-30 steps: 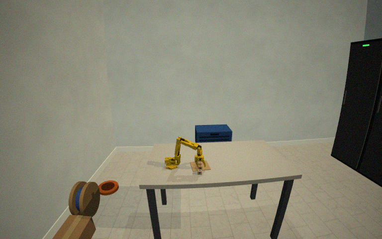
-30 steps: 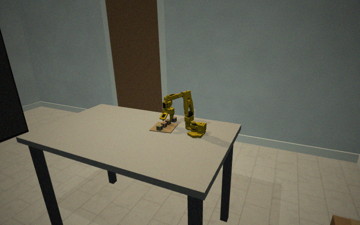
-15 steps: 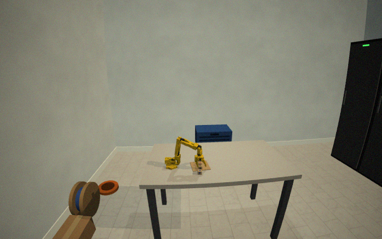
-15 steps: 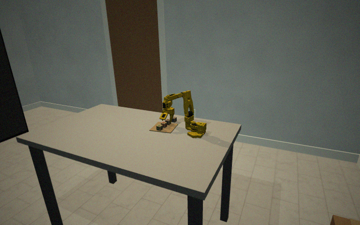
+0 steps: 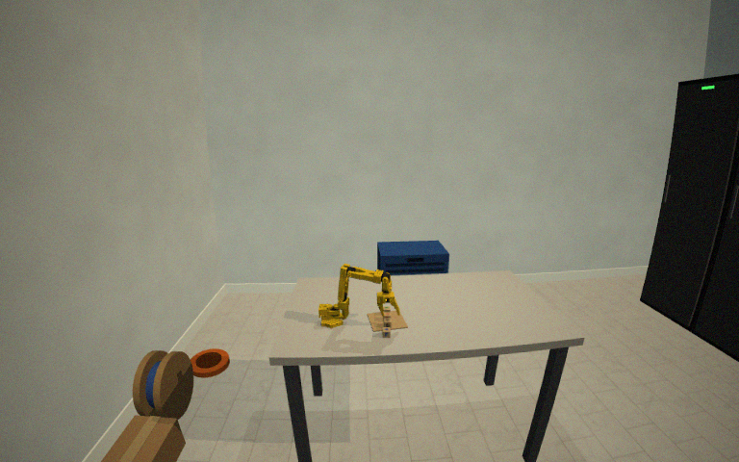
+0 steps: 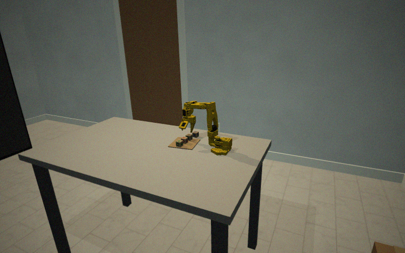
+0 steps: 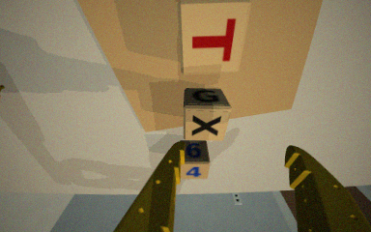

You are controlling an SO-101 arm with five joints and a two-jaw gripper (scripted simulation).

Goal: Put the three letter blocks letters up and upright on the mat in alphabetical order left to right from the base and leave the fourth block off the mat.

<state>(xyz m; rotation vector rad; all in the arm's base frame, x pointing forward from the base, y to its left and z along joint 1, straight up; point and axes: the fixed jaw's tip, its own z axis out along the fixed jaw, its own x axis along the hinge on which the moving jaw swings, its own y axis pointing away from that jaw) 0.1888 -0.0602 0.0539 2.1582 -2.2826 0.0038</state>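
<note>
In the wrist view a block with a red T [image 7: 214, 41] on top lies on the tan mat [image 7: 145, 48]. A block with G [image 7: 207, 113] on top and X on its side sits at the mat's edge. A block with 6 [image 7: 194, 159] on top lies just off the mat on the table. My gripper [image 7: 237, 193] is open and empty, raised above the G and 6 blocks and touching none. In the exterior view the blocks form a row under the gripper [image 6: 186, 125]. A block with a green mark [image 6: 179, 143] is at the row's near end, on the mat [image 6: 184, 144].
The arm's yellow base [image 6: 221, 145] stands on the table beside the mat. In the top view the mat [image 5: 387, 320] lies left of the middle of the table, towards its near edge.
</note>
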